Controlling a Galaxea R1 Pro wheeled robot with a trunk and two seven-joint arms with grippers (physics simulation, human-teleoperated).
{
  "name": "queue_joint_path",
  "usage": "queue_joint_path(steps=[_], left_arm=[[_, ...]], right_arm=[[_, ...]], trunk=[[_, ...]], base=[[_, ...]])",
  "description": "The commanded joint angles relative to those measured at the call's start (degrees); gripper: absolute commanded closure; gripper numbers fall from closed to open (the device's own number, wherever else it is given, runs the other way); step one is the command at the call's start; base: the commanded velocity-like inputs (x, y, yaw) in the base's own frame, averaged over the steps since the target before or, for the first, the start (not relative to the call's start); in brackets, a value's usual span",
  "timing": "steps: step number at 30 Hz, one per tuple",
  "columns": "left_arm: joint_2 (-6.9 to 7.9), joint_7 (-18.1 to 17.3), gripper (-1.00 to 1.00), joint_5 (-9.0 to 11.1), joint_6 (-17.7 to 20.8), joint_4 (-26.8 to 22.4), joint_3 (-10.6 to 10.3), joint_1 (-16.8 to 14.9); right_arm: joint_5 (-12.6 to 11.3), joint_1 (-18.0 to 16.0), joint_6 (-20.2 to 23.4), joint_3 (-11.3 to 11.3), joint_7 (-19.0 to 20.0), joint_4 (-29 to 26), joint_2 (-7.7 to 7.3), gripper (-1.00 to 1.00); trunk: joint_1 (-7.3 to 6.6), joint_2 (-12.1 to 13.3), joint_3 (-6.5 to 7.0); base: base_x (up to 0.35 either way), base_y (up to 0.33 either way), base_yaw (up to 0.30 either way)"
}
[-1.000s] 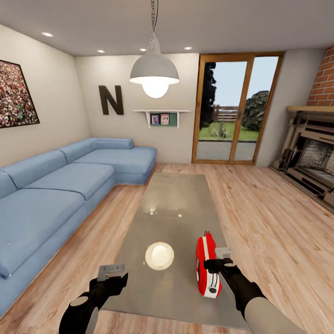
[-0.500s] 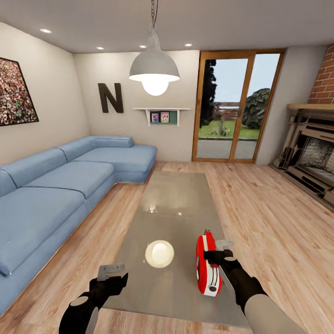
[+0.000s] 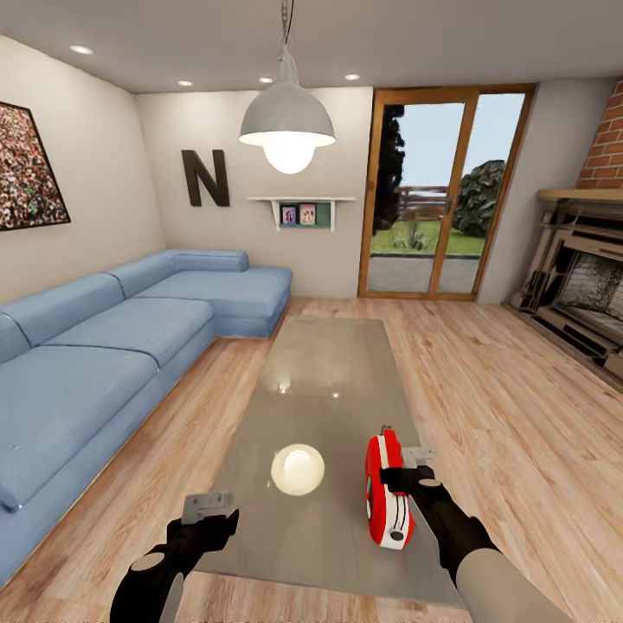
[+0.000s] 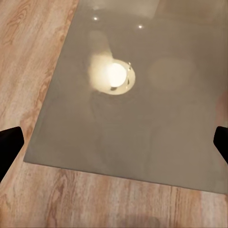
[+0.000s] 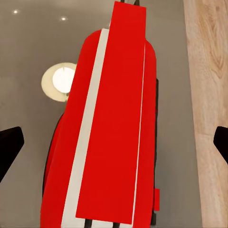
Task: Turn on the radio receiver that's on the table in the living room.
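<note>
Radio (image 3: 385, 500) stands on edge near the coffee table's (image 3: 329, 381) front right corner, right hand (image 3: 407, 478) spread wide, hovering right over it. Press the switch gently, or it tips. Left hand (image 3: 206, 510) waits, open.

head cam: up high, looking forward and down the long table (image 3: 324, 389) toward the patio doors (image 3: 437, 203) | left wrist: close above the table's near corner | right wrist: super close on the radio (image 5: 111, 128), probably from above | all share the lamp reflection (image 3: 298, 469)
</note>
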Motion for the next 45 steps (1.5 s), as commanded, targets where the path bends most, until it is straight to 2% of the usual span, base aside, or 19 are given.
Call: queue_joint_path(steps=[1, 36, 45], left_arm=[[0.00, 0.0, -1.00, 0.0, 0.0, 0.0, 0.0, 0.0], [0.00, 0.0, -1.00, 0.1, 0.0, 0.0, 0.0, 0.0], [0.00, 0.0, -1.00, 0.1, 0.0, 0.0, 0.0, 0.0]], right_arm=[[0.0, 0.0, 0.0, 0.0, 0.0, 0.0, 0.00, -1.00], [0.1, 0.0, 0.0, 0.0, 0.0, 0.1, 0.00, -1.00], [0.1, 0.0, 0.0, 0.0, 0.0, 0.0, 0.00, -1.00]], trunk=[[0.00, 0.0, -0.10], [0.00, 0.0, -3.37], [0.00, 0.0, -3.60]], base=[[0.000, 0.000, 0.000], [0.000, 0.000, 0.000], [0.000, 0.000, 0.000]])
